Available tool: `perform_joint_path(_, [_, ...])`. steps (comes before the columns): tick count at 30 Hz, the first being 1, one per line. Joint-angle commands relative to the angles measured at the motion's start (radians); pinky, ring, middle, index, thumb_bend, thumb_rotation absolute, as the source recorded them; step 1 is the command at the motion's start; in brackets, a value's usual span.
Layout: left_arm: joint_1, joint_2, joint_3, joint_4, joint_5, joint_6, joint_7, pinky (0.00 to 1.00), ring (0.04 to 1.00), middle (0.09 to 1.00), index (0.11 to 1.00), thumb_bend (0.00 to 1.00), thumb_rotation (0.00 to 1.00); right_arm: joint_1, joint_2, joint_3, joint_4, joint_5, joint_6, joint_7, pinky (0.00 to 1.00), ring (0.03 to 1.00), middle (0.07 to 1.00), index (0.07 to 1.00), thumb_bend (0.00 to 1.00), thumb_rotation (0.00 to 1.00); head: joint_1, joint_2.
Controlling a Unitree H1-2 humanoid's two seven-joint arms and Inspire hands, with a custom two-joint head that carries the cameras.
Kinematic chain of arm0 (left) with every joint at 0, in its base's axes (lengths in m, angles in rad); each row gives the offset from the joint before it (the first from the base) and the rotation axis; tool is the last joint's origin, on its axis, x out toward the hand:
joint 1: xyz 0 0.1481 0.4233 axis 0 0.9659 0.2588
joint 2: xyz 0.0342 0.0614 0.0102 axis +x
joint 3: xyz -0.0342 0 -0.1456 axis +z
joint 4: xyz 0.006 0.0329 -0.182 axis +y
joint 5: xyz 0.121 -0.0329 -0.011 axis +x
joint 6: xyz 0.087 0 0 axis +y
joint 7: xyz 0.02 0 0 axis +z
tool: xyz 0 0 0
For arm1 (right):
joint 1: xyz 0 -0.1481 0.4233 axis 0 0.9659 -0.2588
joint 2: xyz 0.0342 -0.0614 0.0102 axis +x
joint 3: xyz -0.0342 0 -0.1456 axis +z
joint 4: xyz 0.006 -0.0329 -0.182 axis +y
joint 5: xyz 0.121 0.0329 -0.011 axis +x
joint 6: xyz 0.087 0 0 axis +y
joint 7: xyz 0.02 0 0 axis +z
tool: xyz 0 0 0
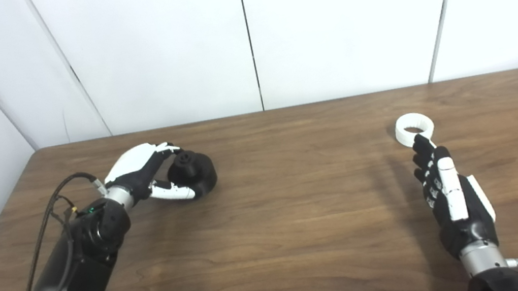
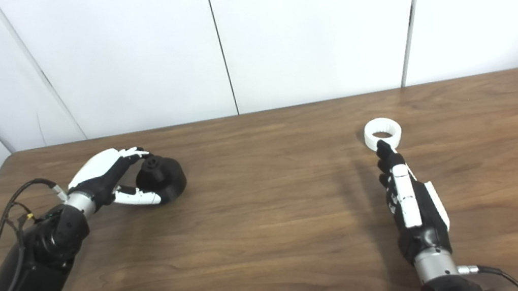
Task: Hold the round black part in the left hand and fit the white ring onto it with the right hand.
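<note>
Now my left hand curls around the round black part, which sits on the wooden table: my fingers arch over its top knob and my thumb lies along its near side, so I am clasping it, though I cannot tell how firmly. My right hand lies stretched forward, edge-on, fingers straight and close together, holding nothing. Just past its fingertips sits the white ring, flat on the table with its hole facing up; my foremost fingertip reaches its near rim, but I cannot tell whether it touches. Ring and black part lie well apart, each at its own hand.
</note>
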Motion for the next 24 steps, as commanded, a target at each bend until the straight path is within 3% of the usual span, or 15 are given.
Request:
perform_joint_path(1, [-0.041, 0.009, 0.002, -0.005, 0.009, -0.003, 0.004, 1.0, 1.0, 0.979, 0.837, 1.0, 0.46, -0.022, -0.003, 0.004, -0.04, -0.004, -0.022, 0.009, 1.0, 0.989, 0.963, 0.938, 0.51, 1.0, 0.001, 0.0])
perform_joint_path(24, [-0.035, 0.008, 0.014, -0.018, -0.003, -0.007, 0.016, 1.0, 1.0, 0.963, 0.749, 0.99, 0.41, -0.03, -0.007, 0.0, -0.048, 0.005, -0.002, 0.006, 1.0, 0.991, 0.956, 0.925, 0.52, 1.0, 0.005, -0.002])
